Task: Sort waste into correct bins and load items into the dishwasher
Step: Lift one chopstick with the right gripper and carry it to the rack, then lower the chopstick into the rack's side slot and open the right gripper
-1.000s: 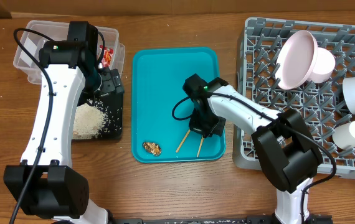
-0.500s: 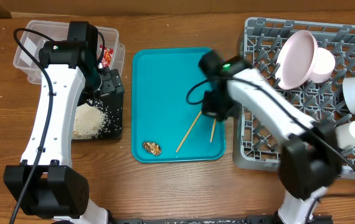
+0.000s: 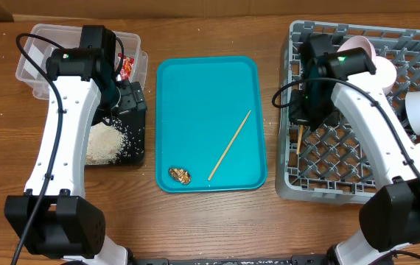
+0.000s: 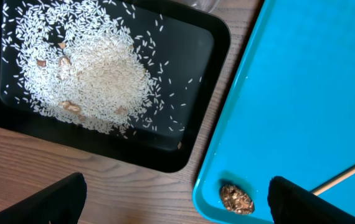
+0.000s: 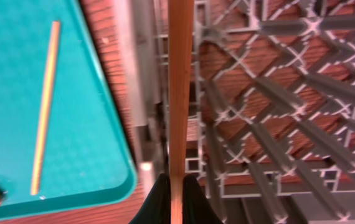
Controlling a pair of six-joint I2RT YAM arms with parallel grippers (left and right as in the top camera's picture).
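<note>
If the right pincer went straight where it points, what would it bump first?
Likely the grey dish rack, near its left edge; the chopstick the right pincer grips would touch first. Depth's unclear.

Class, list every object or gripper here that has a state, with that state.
Right gripper: shut on a chopstick, over the rack.
Left gripper: open, empty.
Second chopstick: lying flat on the teal tray.
Food scrap: loose on the teal tray.
Rice: heaped in the black tray.

Left hand [image 4: 177, 208] hangs low, fingers spread wide; right hand [image 5: 176, 200] points down, pinching a chopstick [image 5: 179, 93].
</note>
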